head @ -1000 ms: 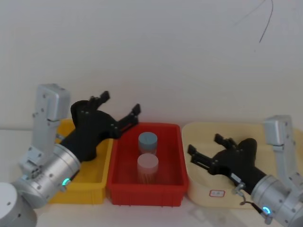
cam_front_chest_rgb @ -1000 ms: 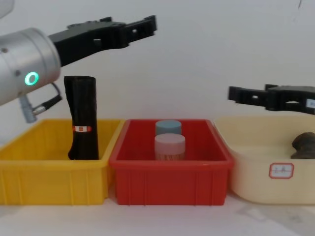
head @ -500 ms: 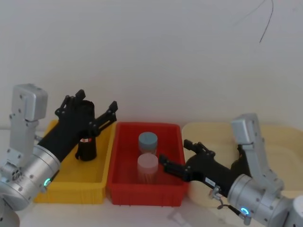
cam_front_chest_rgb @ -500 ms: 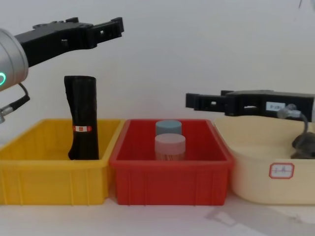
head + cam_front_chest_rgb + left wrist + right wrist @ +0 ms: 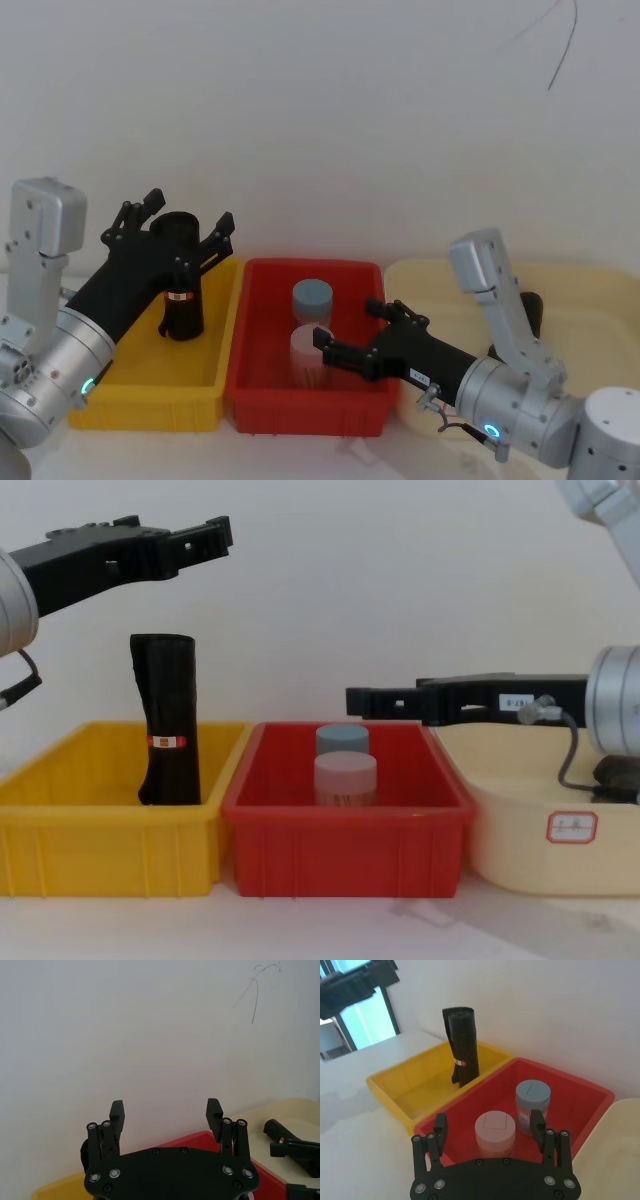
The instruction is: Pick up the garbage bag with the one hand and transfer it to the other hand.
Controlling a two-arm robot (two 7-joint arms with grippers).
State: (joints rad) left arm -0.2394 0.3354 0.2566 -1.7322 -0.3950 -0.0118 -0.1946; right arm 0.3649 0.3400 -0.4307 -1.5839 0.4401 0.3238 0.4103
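Fingers spread, empty: left black gripper (image 5: pixel 205 535) upper left above labelled black plastic roll (image 5: pixel 168 719); right black gripper (image 5: pixel 375 699) centre, over red plastic bin (image 5: pixel 345 830).

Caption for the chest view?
Open left gripper poised above labelled black roll in yellow bin; open right gripper over red bin.

white table (image 5: pixel 300 930), yellow bin (image 5: pixel 100 850), red bin (image 5: pixel 345 845), cream tub (image 5: pixel 530 850)
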